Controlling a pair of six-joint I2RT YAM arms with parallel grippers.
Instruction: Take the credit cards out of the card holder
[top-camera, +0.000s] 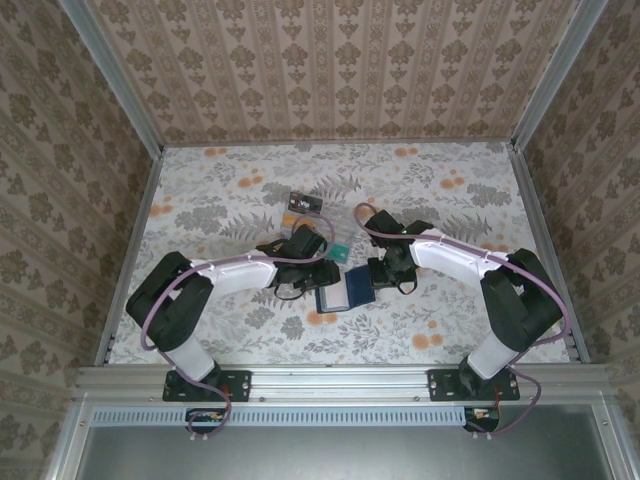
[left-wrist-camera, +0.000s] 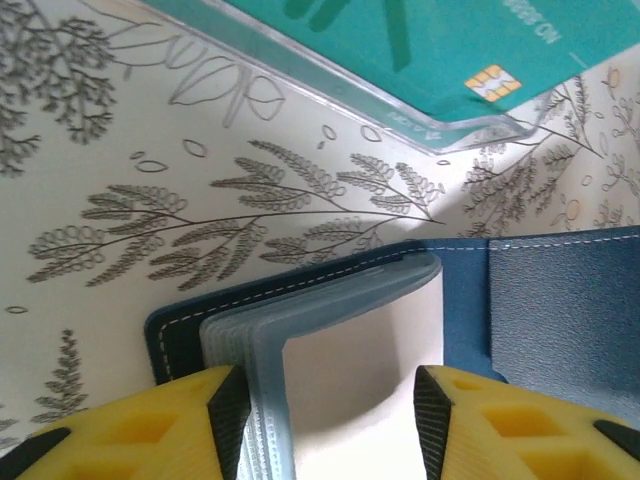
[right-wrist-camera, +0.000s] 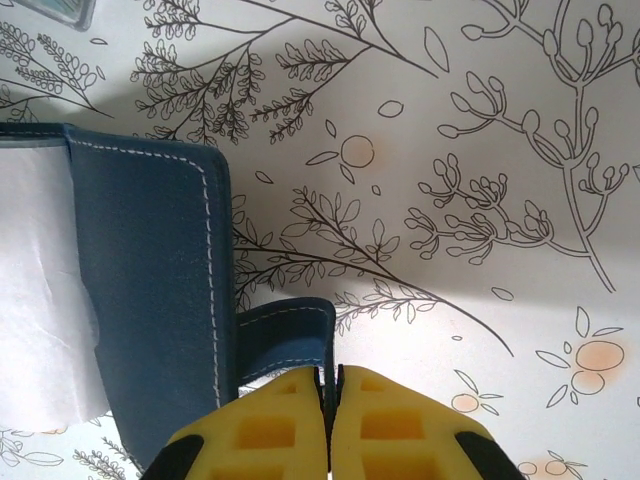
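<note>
The dark blue card holder (top-camera: 345, 291) lies open on the flowered table between both arms. My left gripper (left-wrist-camera: 332, 420) is over its stack of clear pockets (left-wrist-camera: 235, 335), and its jaws stand apart either side of a pale card (left-wrist-camera: 370, 370) in the top pocket. One pad (left-wrist-camera: 228, 415) rests at the pockets' edge. I cannot tell whether the pads press the card. My right gripper (right-wrist-camera: 329, 385) is shut on the holder's short closure tab (right-wrist-camera: 285, 335), beside the blue cover (right-wrist-camera: 150, 280). A teal card (left-wrist-camera: 420, 40) lies loose on a clear sleeve just beyond the holder.
A dark card (top-camera: 305, 202) lies farther back on the table, behind the teal card (top-camera: 340, 247). Patterned walls with metal rails (top-camera: 130, 240) close in the table on three sides. Both arms meet at the middle, the left gripper (top-camera: 322, 272) facing the right gripper (top-camera: 378, 275).
</note>
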